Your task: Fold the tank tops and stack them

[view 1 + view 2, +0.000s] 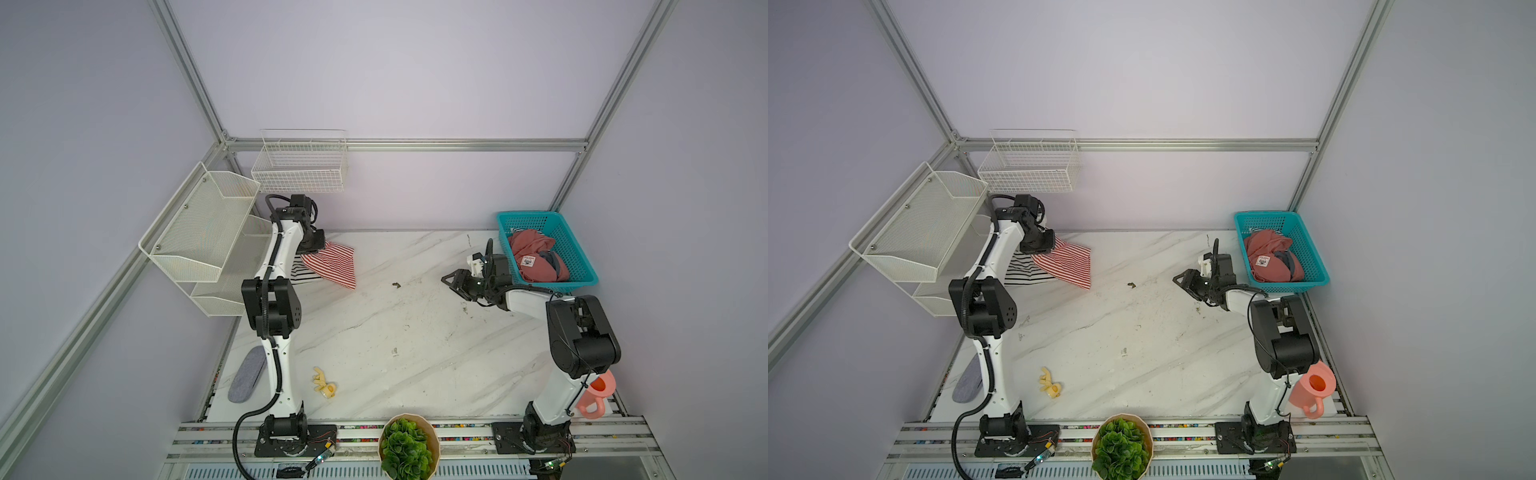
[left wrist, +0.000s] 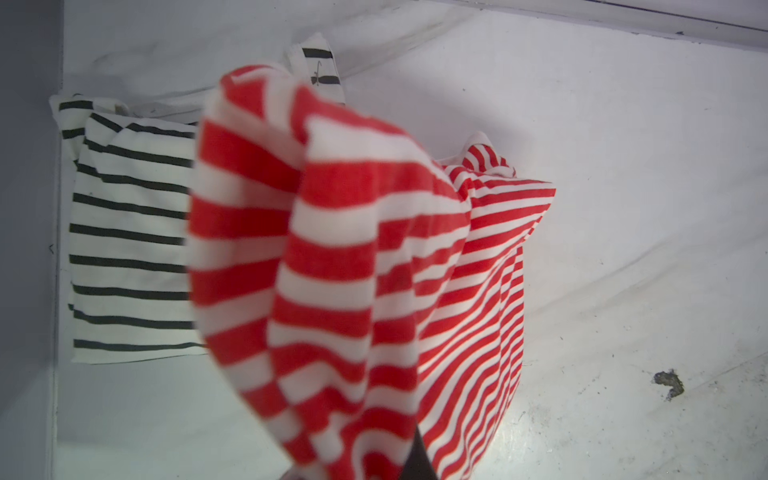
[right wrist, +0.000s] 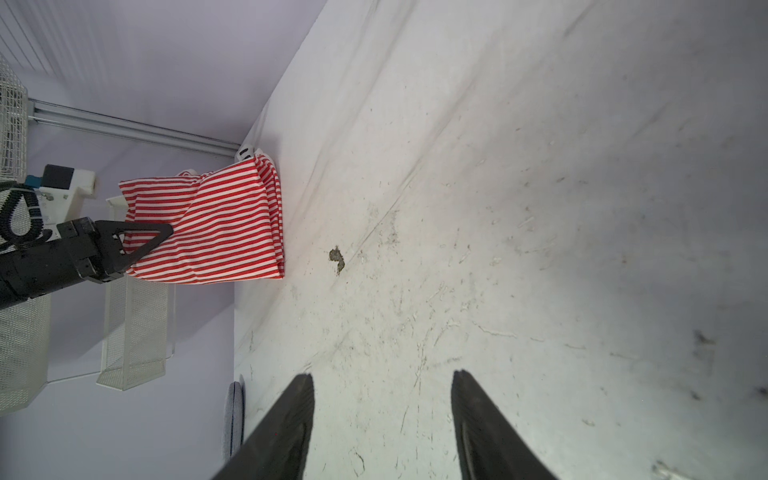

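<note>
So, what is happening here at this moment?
The left end effector is shut on the red-and-white striped cloth tank top, holding it up at the far left of the white marble table, partly over the folded black-and-white striped tank top. The right end effector is open and empty above the table.

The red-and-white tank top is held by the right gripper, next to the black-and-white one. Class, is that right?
No: the left gripper holds the red-and-white tank top, as the right wrist view shows; the right gripper is open and empty. It is next to the black-and-white tank top.
</note>
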Robot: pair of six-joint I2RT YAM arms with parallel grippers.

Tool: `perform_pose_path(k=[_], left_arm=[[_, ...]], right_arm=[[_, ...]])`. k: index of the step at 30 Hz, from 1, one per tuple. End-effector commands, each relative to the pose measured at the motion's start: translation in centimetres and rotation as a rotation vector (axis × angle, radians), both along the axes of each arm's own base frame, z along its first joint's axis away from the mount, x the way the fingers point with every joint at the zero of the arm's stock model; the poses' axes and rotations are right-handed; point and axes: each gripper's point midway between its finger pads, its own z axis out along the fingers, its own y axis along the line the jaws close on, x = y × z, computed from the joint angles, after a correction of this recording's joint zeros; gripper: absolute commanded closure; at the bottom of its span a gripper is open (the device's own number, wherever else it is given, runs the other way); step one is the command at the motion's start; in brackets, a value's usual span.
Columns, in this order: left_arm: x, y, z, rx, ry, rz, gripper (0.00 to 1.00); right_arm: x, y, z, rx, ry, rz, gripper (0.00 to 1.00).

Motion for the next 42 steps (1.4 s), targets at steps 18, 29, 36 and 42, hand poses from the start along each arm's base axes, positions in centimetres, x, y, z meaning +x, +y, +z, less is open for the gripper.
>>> perform_pose_path(k=[18,29,36,42], left_arm=[[-0.2,5.2,5.4,0.126,-0.130,0.095,1.00],[0.1,2.6,8.0,-0.015,-0.213,0.028,1.00],[-0.4,2.9,8.6,0.013,-0.217,0.026,1.00],[-0.5,3.6,8.0,0.047,-0.200,0.035,1.00]], right_arm=[[-0.6,0.5,-0.9,0.015,0.007,0.021,0.45],[-0.5,0.6,-1.1,0.015,0.011,0.022,0.46],[-0.4,0.7,-1.3,0.020,0.014,0.026,0.46],[-0.4,0.9,-1.4,0.021,0.015,0.032,0.47]])
